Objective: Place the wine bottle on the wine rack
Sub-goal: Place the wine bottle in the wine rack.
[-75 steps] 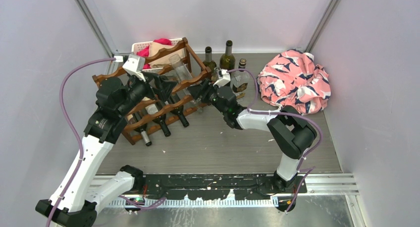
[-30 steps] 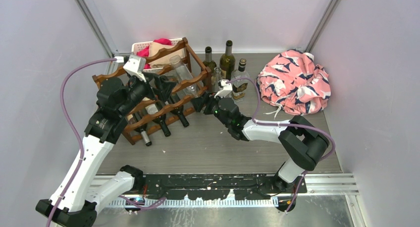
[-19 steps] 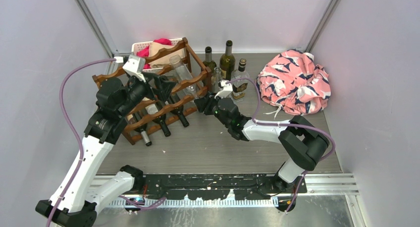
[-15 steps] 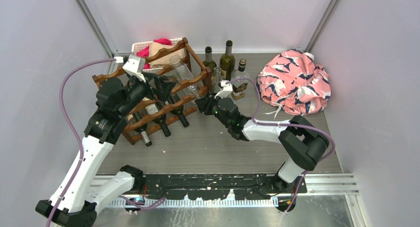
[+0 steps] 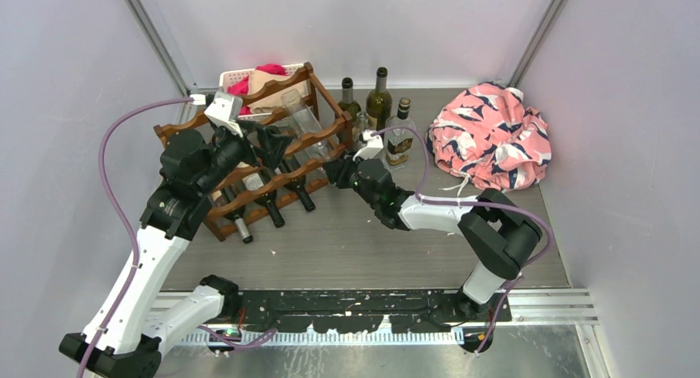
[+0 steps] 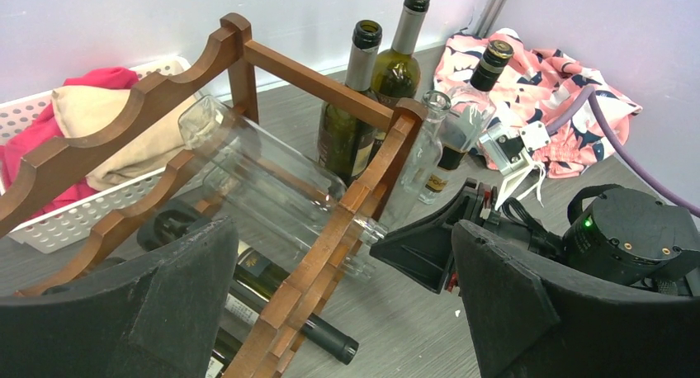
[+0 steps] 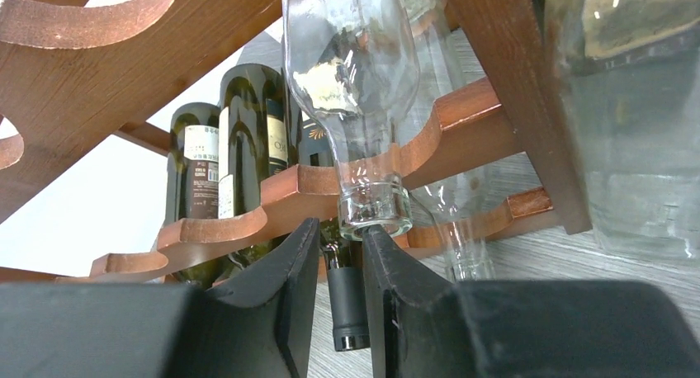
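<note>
Clear-glass wine bottle (image 6: 262, 177) lies on the top tier of the wine rack (image 6: 371, 184) above dark bottles (image 7: 239, 147); right gripper (image 7: 338, 229), previously open, now narrowed to part open, empty, just beside its mouth; left gripper (image 5: 272, 143) fully open; white basket (image 6: 58, 217) holds cloths (image 6: 91, 118).

L arm (image 5: 155, 248) raised, elbow bent, L pincer (image 6: 342, 312) wide open; R arm (image 5: 431, 212) stretched low fwd-left, R pincer (image 7: 340, 239) part open.

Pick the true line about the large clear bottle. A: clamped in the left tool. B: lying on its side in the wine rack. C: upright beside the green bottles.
B: the large clear bottle lies on its side in the wine rack, neck resting on its front rail.
</note>
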{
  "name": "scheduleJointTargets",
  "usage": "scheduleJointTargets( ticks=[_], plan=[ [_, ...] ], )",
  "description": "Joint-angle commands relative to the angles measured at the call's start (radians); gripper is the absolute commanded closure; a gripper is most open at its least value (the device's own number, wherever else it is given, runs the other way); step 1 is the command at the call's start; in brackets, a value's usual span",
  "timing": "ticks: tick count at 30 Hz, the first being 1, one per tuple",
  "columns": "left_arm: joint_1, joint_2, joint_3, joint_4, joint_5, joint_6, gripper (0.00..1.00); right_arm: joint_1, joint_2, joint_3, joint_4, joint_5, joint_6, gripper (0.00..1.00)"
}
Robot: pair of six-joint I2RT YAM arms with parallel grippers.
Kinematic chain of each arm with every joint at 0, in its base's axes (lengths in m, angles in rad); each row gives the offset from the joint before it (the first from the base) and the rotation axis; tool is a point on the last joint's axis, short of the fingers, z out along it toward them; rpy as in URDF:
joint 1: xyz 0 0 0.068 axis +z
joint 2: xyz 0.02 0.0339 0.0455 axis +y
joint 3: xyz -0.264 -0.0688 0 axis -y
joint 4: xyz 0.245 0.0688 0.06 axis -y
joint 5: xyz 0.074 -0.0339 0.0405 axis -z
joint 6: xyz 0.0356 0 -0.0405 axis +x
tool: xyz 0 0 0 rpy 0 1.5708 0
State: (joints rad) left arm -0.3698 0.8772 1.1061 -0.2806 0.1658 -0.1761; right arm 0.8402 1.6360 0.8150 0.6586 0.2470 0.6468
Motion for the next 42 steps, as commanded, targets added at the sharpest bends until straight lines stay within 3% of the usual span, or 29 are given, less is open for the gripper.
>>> scheduleJointTargets(
  ticks=[1,7,15,21,28,34,37,42],
  plan=[
    [0.008,-0.018,0.000,0.067,-0.009,0.012,0.00,-0.010,0.008,0.063,0.046,0.020,-0.023,0.69],
    [0.008,-0.017,0.000,0.067,-0.012,0.013,0.00,-0.016,0.021,0.082,0.042,0.008,-0.031,0.71],
    [0.008,-0.017,0.000,0.065,-0.012,0.015,0.00,-0.016,-0.001,0.039,0.068,-0.017,-0.038,0.47],
    [0.008,-0.017,0.000,0.066,-0.013,0.015,0.00,-0.014,-0.039,-0.013,0.075,-0.036,-0.040,0.43],
    [0.008,-0.024,-0.006,0.071,-0.022,0.020,0.00,0.012,-0.145,-0.091,0.029,-0.023,-0.108,0.42],
    [0.008,-0.027,-0.015,0.083,-0.016,0.020,0.00,0.075,-0.331,-0.189,-0.068,-0.012,-0.204,0.38],
    [0.008,-0.026,-0.023,0.098,-0.011,0.020,0.00,0.077,-0.459,-0.243,-0.139,0.004,-0.226,0.29],
    [0.008,-0.018,-0.047,0.125,-0.014,0.025,0.00,0.074,-0.690,-0.224,-0.397,0.109,-0.343,0.03]
  ],
)
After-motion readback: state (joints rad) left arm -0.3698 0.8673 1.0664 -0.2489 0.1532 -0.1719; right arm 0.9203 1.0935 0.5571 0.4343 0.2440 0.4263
